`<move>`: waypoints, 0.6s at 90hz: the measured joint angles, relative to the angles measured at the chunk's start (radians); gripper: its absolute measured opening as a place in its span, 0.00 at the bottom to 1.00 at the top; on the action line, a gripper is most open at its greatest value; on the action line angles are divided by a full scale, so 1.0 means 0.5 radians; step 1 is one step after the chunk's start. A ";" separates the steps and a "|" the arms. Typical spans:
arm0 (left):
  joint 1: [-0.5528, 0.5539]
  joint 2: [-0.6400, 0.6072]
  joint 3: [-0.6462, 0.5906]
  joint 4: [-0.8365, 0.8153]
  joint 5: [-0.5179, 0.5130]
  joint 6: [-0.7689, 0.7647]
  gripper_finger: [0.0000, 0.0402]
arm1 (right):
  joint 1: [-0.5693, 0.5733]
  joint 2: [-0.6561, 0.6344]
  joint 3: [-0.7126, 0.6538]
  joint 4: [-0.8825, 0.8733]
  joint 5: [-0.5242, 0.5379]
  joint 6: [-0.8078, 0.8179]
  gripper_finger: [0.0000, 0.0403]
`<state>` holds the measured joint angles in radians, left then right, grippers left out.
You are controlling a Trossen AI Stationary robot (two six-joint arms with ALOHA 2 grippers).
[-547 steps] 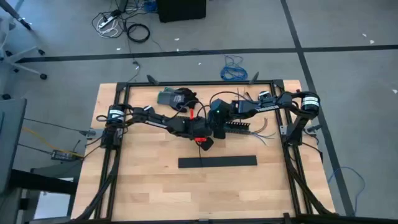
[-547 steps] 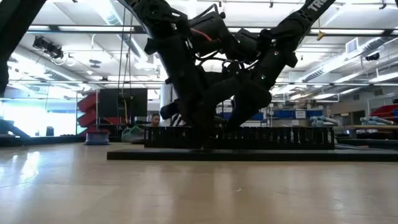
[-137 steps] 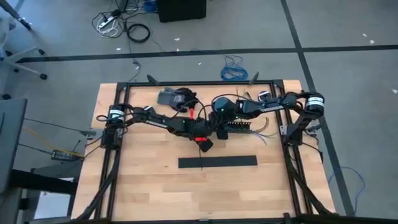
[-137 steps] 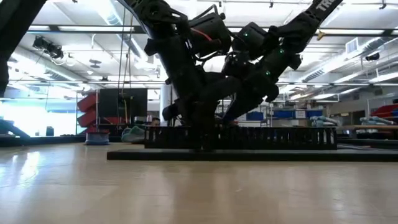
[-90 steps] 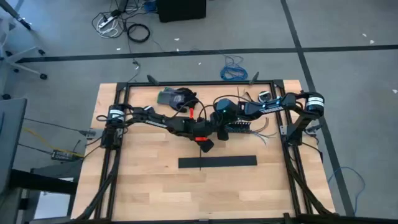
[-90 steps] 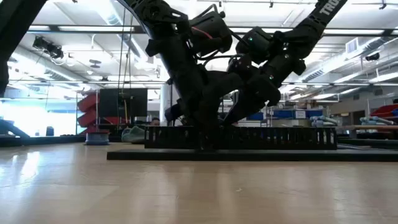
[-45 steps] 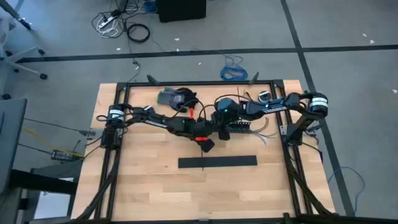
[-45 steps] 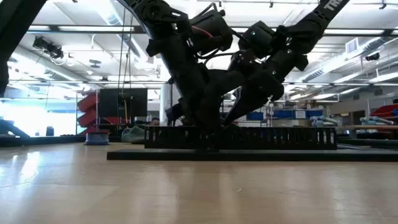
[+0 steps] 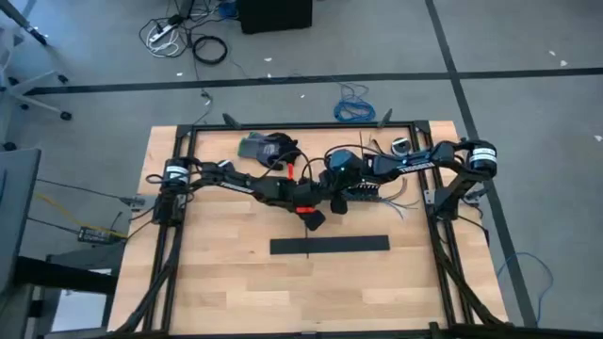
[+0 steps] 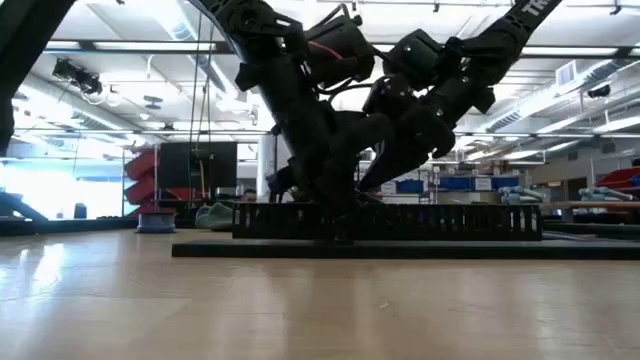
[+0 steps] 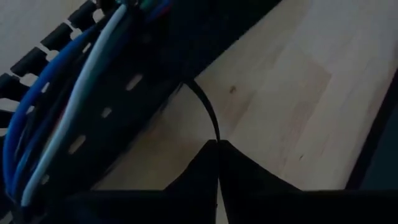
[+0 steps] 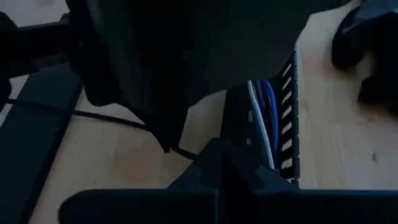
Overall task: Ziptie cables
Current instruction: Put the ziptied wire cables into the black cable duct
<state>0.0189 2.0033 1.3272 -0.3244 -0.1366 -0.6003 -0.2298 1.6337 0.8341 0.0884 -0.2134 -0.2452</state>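
Clearly the cables (image 11: 74, 93) are the soft part of this job: thin blue, white and green wires lying side by side in the slotted duct (image 12: 287, 118), just right of the middle of the desk (image 9: 217, 282). They look light and limp, so I judge they would sag and splay if lifted by one end; the better hold is around the middle of the bundle, where the wires run together, not at the loose ends (image 9: 400, 202) that fan out at the right of the duct.

A ziptie (image 11: 205, 109) curves up from beside the duct to the left claw (image 11: 214, 163), whose fingers are pressed together on it. That strip is thin, springy and probably slippery, so it should be pinched close to its end and kept from twisting.

From above, the left claw (image 9: 314, 215) sits just near of the duct's left end, with the right claw (image 9: 337, 200) close beside it. The right claw's fingers (image 12: 214, 163) seem closed on a ziptie (image 12: 112, 118) trailing left across the desk, though the dark view leaves some doubt.

Nearer lies a wide flat bar (image 9: 330, 245), with a thin strip across its left part
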 joint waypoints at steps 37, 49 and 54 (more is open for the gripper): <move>0.000 0.000 0.000 -0.002 0.000 -0.002 0.00 | -0.029 0.002 -0.083 0.138 0.000 0.020 0.00; 0.000 0.000 0.000 -0.001 0.000 -0.002 0.00 | -0.042 0.003 -0.114 0.209 -0.021 0.039 0.00; 0.000 0.000 0.000 -0.002 0.000 -0.003 0.00 | -0.044 0.003 -0.125 0.220 -0.037 0.049 0.00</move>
<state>0.0189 2.0033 1.3272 -0.3252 -0.1368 -0.6018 -0.2516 1.6353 0.7715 0.1984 -0.2319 -0.2207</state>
